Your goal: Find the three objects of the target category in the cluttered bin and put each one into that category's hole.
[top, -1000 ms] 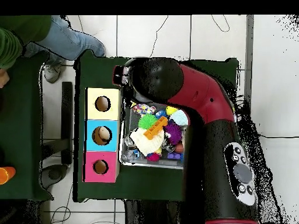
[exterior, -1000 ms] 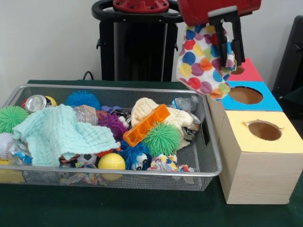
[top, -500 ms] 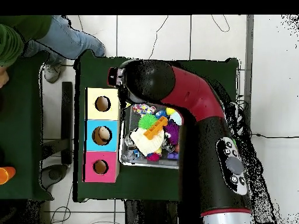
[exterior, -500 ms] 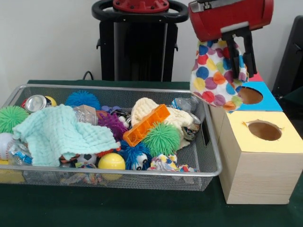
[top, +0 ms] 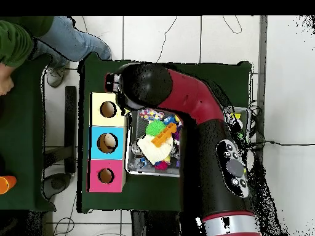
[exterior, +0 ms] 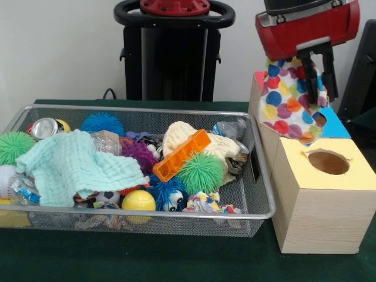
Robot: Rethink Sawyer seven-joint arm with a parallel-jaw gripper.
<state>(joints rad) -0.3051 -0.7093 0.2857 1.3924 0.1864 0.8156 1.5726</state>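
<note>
My gripper (exterior: 316,82) is shut on a white cloth with coloured polka dots (exterior: 289,103), which hangs in the air. The cloth's lower edge dangles over the blue box (exterior: 333,124), just behind the yellow box (exterior: 320,194) and its round hole (exterior: 328,162). A corner of the pink box (exterior: 258,76) shows behind the cloth. In the wire bin (exterior: 147,215) lie a mint cloth (exterior: 76,167) and a cream knitted piece (exterior: 191,140). In the overhead view the arm (top: 184,98) hides the gripper; the yellow (top: 108,109), blue (top: 107,142) and pink (top: 106,176) holes show.
The bin also holds an orange block (exterior: 181,154), green spiky balls (exterior: 201,173), a yellow ball (exterior: 138,201), a can (exterior: 44,126) and other clutter. A person (top: 21,40) sits beyond the table's corner in the overhead view.
The gripper has carried the polka-dot cloth rightwards in the front view, from above the bin's end to over the blue box near the yellow one.
</note>
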